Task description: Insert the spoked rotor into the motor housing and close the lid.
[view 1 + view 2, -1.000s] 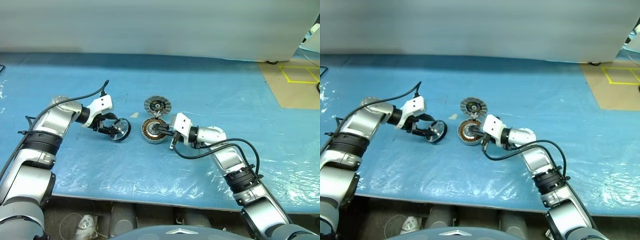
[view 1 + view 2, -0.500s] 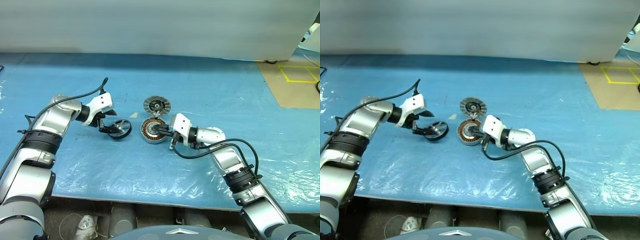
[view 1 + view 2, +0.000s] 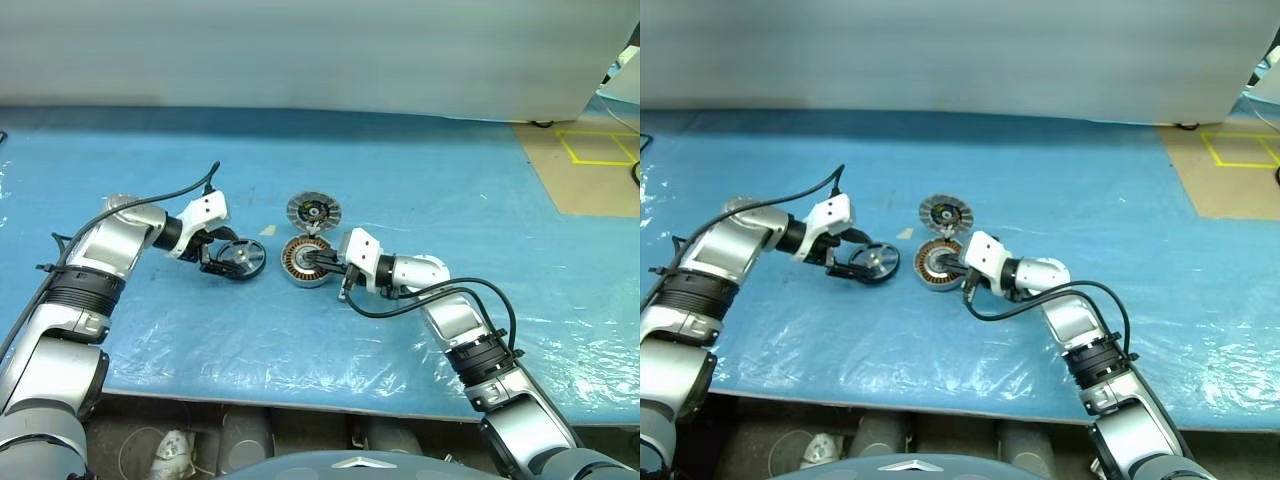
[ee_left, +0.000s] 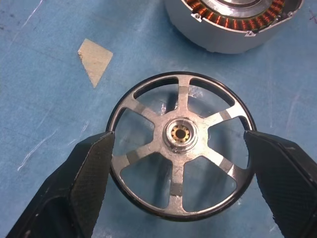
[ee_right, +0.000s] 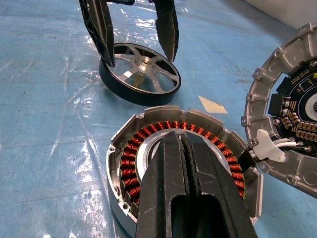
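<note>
The spoked rotor (image 4: 181,135), a dark-rimmed wheel with silver spokes, lies on the blue sheet left of the motor housing. My left gripper (image 3: 234,256) is open, with one finger on each side of the rim. I cannot tell whether the fingers (image 4: 86,168) touch it. The motor housing (image 3: 293,262), a round puck with copper windings, sits at the table's middle. My right gripper (image 3: 322,262) is shut, its tips lying over the housing's silver hub. The lid (image 3: 314,211), a ribbed silver disc, lies just behind the housing, its inner side up, with a white plug on short wires.
A small beige tape scrap (image 3: 269,229) lies between the rotor and the lid. Wrinkled clear plastic covers the blue table sheet, whose front edge (image 3: 300,392) runs below the arms. A brown table patch with yellow tape (image 3: 590,160) is at the far right.
The rotor stood tilted up between the left fingers a second ago; now it lies nearly flat on the sheet. The right arm, housing and lid have not moved.
</note>
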Tool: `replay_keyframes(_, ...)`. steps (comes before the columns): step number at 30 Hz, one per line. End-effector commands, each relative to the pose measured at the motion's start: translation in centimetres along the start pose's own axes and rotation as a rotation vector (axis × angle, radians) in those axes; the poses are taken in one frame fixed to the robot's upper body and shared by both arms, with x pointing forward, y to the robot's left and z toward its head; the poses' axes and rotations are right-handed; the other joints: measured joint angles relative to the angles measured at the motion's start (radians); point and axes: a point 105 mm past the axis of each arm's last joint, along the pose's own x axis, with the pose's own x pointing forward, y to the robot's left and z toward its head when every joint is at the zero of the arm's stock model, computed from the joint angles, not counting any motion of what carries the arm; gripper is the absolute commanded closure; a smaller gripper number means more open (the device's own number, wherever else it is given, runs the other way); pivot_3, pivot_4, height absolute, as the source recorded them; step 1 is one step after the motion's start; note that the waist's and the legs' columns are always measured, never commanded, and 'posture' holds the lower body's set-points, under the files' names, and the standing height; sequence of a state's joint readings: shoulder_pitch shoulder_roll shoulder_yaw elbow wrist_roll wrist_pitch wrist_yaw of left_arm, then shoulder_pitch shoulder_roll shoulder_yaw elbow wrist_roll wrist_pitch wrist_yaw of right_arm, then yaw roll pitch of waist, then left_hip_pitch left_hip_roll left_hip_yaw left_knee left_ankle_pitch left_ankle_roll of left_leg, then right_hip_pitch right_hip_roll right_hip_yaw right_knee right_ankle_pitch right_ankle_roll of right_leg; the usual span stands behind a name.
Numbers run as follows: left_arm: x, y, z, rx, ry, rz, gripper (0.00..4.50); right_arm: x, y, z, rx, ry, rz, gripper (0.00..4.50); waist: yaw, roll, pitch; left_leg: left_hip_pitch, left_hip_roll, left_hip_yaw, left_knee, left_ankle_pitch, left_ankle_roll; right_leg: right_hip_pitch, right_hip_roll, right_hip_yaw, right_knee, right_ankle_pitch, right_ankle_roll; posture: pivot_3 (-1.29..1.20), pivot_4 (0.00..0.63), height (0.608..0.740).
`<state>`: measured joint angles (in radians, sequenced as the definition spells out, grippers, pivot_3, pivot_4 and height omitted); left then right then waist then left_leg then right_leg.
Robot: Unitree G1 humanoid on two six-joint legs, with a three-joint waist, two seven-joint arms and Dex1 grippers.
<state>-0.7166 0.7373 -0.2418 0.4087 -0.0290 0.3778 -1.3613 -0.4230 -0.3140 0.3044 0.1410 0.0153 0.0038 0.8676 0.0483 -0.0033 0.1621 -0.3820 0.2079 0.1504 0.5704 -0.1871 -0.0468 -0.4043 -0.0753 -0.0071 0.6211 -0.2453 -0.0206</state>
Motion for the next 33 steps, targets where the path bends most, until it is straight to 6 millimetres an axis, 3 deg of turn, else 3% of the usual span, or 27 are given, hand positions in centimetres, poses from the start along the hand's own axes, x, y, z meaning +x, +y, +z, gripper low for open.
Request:
replay_keyframes(1, -0.3, 0.3, 0.3, 0.024, -0.009, 0.028, 0.11, 0.1, -0.2, 1.0, -0.033, -0.032, -0.006, 4.5, 0.0, 0.0, 0.0, 0.0, 0.0, 0.0, 0.0, 0.0, 0.0, 0.0, 0.0, 0.0, 0.0, 0.0, 0.0, 0.0, 0.15, 0.74)
replay_keyframes(12, 0.5, -0.1, 1.1, 0.063, -0.046, -0.005, 0.11, 0.0, -0.2, 0.8, -0.034, -0.024, -0.006, 4.5, -0.001, 0.0, 0.0, 0.0, 0.0, 0.0, 0.0, 0.0, 0.0, 0.0, 0.0, 0.0, 0.0, 0.0, 0.0, 0.0, 0.15, 0.74)
replay_keyframes(17, 0.4, -0.2, 1.0, 0.058, -0.039, -0.012, 1.28, -0.1, -0.2, 0.7, -0.034, -0.021, -0.007, 4.5, -0.001, 0.0, 0.0, 0.0, 0.0, 0.0, 0.0, 0.0, 0.0, 0.0, 0.0, 0.0, 0.0, 0.0, 0.0, 0.0, 0.15, 0.74)
replay_keyframes(33, -0.5, 1.8, -0.1, 0.049, -0.022, 0.128, 1.28, 0.1, 0.1, 0.4, -0.033, -0.013, 0.0, 4.5, -0.001, 0.0, 0.0, 0.001, 0.0, 0.0, 0.0, 0.0, 0.0, 0.0, 0.0, 0.0, 0.0, 0.0, 0.0, 0.0, 0.15, 0.74)
